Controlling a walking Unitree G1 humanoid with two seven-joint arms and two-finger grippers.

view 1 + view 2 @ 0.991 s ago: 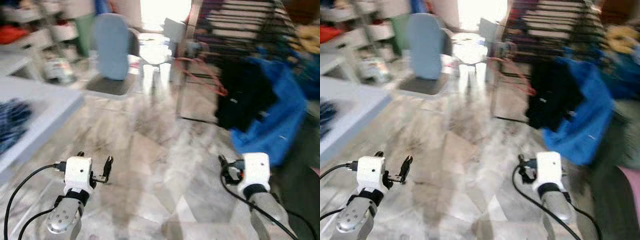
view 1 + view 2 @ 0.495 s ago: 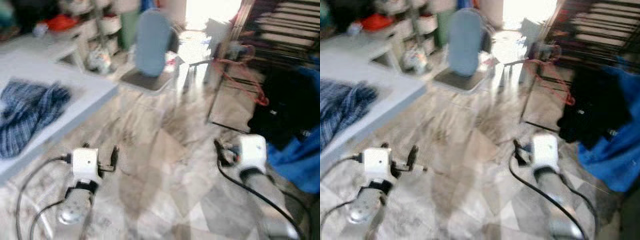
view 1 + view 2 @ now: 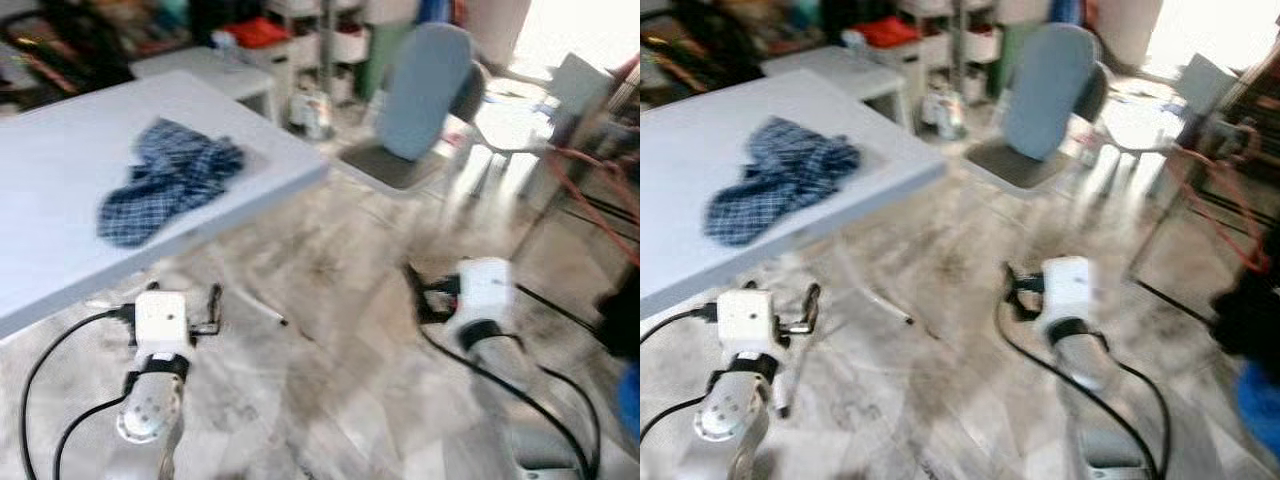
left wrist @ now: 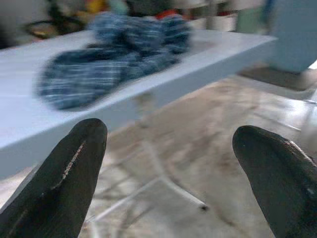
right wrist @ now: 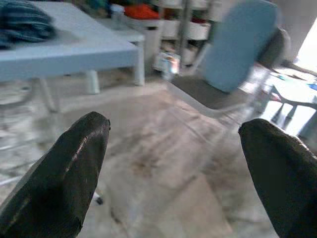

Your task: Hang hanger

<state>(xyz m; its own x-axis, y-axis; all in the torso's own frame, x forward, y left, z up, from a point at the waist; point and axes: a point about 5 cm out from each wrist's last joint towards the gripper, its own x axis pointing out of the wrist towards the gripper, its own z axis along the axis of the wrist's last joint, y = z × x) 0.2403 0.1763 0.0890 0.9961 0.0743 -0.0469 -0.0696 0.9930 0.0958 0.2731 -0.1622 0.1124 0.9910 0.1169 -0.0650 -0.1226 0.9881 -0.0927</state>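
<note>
Both arms are reaching forward low over the marbled floor (image 3: 330,400), and both claws are carrying nothing. The left gripper (image 4: 168,173) is holding its two black fingers (image 4: 69,168) spread wide apart with only floor between them, and it is pointing toward the white table (image 3: 60,230), just short of the table's near edge. The right gripper (image 5: 173,168) is likewise standing spread and bare, well out from the table over open floor, and it is aiming toward the blue chair (image 3: 420,110) that is standing beyond the table's far corner. A crumpled blue plaid shirt (image 3: 165,180) is lying on the tabletop, near that corner and apart from both claws; in the left wrist view it is sitting above and beyond the fingertips, not touching them. The task's thing, a thin reddish hanger (image 3: 1215,215), is showing only as a blurred wire shape far to the right of the table, past the chair, near a small pale side table (image 3: 505,125) and a dark heap with a scrap of blue cloth (image 3: 1260,400); it is lying well away from the right gripper and farther still from the left. The head views are smeared, so finer detail of the hanger cannot be told.
</note>
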